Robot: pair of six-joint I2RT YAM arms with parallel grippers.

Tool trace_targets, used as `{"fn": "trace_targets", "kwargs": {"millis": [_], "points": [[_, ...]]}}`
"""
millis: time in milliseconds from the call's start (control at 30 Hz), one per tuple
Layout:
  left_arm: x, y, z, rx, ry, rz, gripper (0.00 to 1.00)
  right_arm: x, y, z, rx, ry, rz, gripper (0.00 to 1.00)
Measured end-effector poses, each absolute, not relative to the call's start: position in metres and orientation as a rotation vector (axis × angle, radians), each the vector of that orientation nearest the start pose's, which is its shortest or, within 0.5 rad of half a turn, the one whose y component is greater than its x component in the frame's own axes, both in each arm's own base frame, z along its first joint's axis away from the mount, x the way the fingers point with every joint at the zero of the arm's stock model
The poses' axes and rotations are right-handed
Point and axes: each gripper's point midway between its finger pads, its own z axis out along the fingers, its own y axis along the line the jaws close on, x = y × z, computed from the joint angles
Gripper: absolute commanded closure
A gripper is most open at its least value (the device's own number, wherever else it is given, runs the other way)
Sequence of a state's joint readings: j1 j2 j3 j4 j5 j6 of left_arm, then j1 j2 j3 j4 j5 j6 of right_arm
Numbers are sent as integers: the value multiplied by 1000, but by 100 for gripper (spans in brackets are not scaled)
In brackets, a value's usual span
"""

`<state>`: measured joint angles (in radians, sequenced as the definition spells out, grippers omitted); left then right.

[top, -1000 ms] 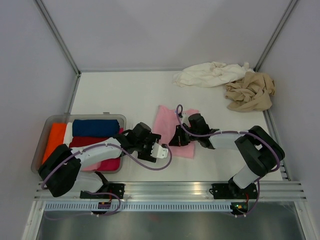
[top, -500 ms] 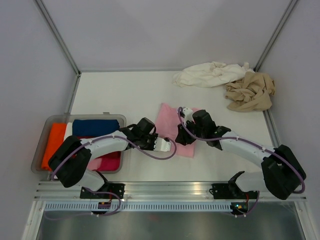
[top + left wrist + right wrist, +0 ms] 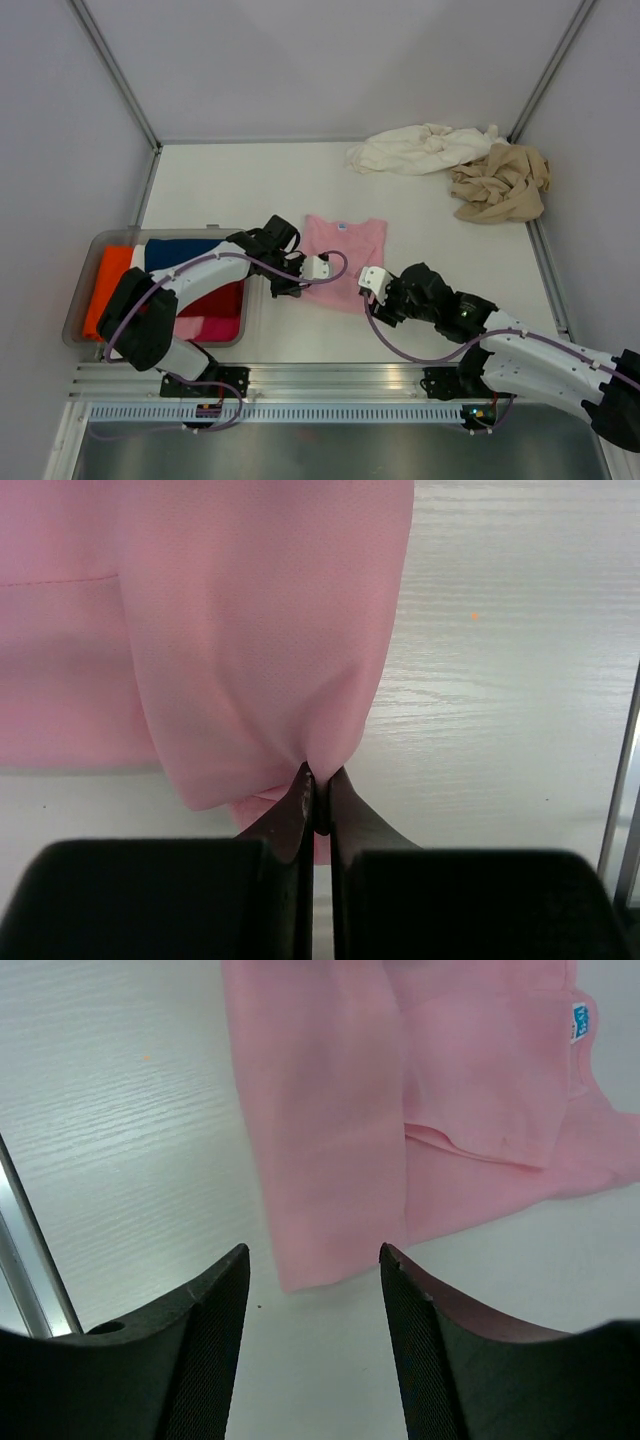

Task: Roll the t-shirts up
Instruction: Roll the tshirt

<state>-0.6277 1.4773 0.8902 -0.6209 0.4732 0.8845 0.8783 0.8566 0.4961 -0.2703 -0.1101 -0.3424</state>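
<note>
1. Two grippers: we're working the pink t-shirt (image 3: 345, 255), spread mid-table (image 3: 230, 190).
2. We're clamping the left gripper (image 3: 317, 798) on its near-left edge, likely tensioning the cloth flat.
3. We're hovering the right gripper (image 3: 312, 1252) by the near-right corner, jaws apart and empty.

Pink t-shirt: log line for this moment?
pink t-shirt laid out | left gripper shut on its edge | right gripper open, holding nothing
</note>
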Motion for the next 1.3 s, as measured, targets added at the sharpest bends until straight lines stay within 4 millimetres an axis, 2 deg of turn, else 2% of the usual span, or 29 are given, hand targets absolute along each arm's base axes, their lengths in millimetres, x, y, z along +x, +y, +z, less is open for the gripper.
{"fn": "trace_targets", "kwargs": {"millis": [167, 300, 467, 533, 600, 633, 700, 800, 867, 1000, 1100, 1167, 1300], "points": [[206, -214, 53, -2418, -2430, 810, 98, 165, 221, 88, -1448, 1745, 329, 33], [207, -211, 54, -2377, -2446, 836, 98, 162, 219, 58, -1537, 1767, 252, 33], [207, -210, 55, -2364, -2452, 842, 98, 172, 209, 27, -1580, 1847, 114, 32], [206, -210, 56, -2360, -2449, 847, 98, 180, 214, 23, -1554, 1857, 89, 45], [205, -209, 56, -2352, -2447, 847, 98, 185, 220, 21, -1538, 1866, 75, 68], [204, -208, 55, -2347, -2446, 847, 98, 186, 220, 19, -1534, 1877, 72, 86], [203, -207, 56, -2337, -2443, 853, 98, 184, 219, 16, -1541, 1895, 79, 100], [197, -204, 59, -2309, -2425, 893, 98, 180, 221, 20, -1562, 1916, 135, 100], [195, -200, 63, -2277, -2414, 921, 98, 177, 225, 29, -1576, 1940, 206, 100], [191, -190, 73, -2209, -2379, 982, 98, 176, 237, 61, -1580, 1977, 451, 100], [182, -183, 79, -2163, -2321, 1030, 98, 175, 248, 90, -1561, 1981, 660, 100], [174, -180, 83, -2134, -2277, 1058, 98, 180, 250, 101, -1529, 2004, 777, 100], [170, -175, 90, -2070, -2258, 1113, 98, 178, 253, 94, -1467, 2117, 986, 100]]}}
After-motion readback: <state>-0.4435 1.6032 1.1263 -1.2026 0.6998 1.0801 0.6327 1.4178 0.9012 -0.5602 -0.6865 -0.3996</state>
